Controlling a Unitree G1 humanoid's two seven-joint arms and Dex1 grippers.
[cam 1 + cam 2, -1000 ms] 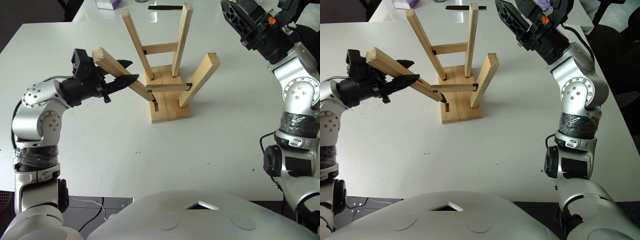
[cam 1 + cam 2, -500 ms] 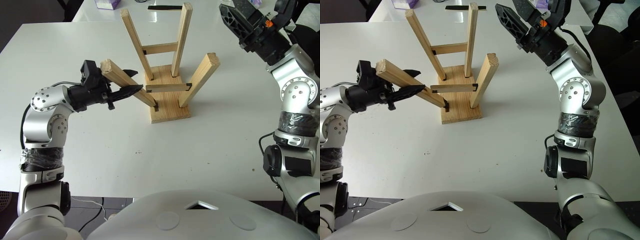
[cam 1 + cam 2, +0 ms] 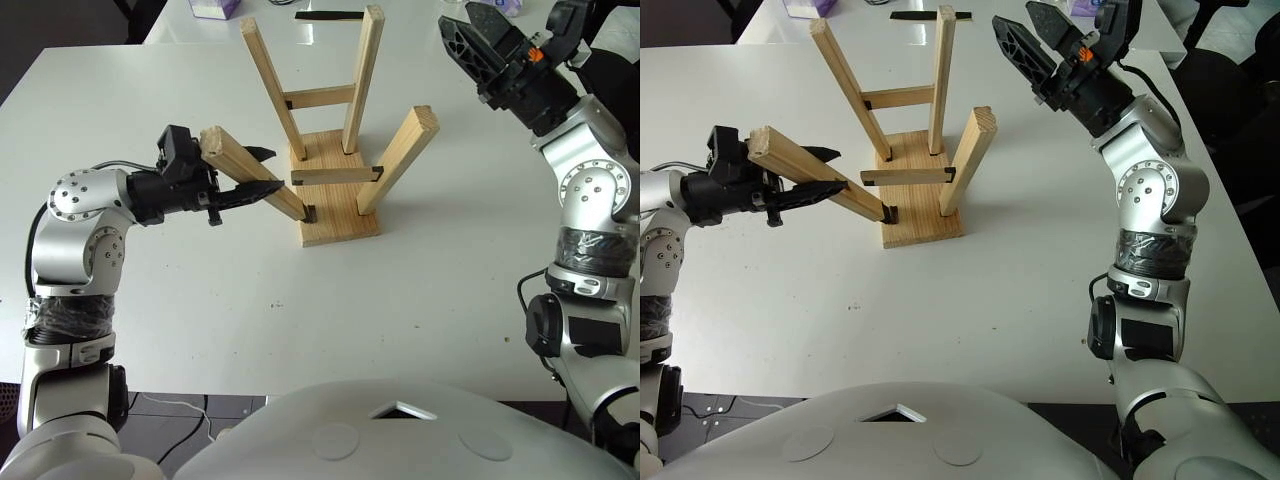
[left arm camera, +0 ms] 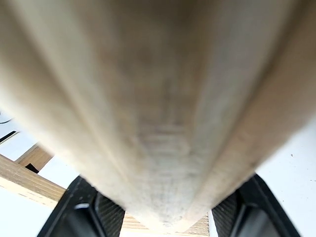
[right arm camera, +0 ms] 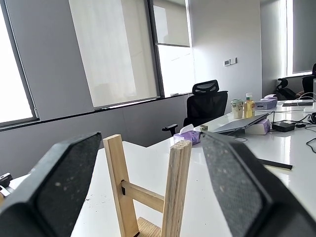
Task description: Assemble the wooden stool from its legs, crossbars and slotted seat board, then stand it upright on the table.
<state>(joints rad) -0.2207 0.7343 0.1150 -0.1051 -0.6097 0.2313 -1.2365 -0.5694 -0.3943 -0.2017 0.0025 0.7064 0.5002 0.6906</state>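
Left pincer (image 3: 262, 170) is clamped on the slanted leg (image 3: 288, 198) near its upper end, one dark finger on each side of the wood. That leg leans out to the robot's left, and its lower end meets the front-left corner of the seat board (image 3: 335, 228) at a dark fitting; I cannot tell whether it is fully seated. The seat board lies flat on the white table (image 3: 200, 300), so the stool is upside down.

A short crossbar (image 3: 335, 175) with dark ends juts toward the slanted leg, its left end still free, from the right front leg (image 3: 400, 160), which tilts out to the right. Behind them two rear legs (image 3: 365, 70) rise from the board, joined by an upper crossbar (image 3: 320, 97).

Right pincer (image 3: 480, 32) hangs above the table's far right side, well apart from the stool, its fingers spread wide and holding nothing.

Farther back lie a dark strip (image 3: 330, 15) and a purple box (image 3: 215, 8); its print is too small to read.
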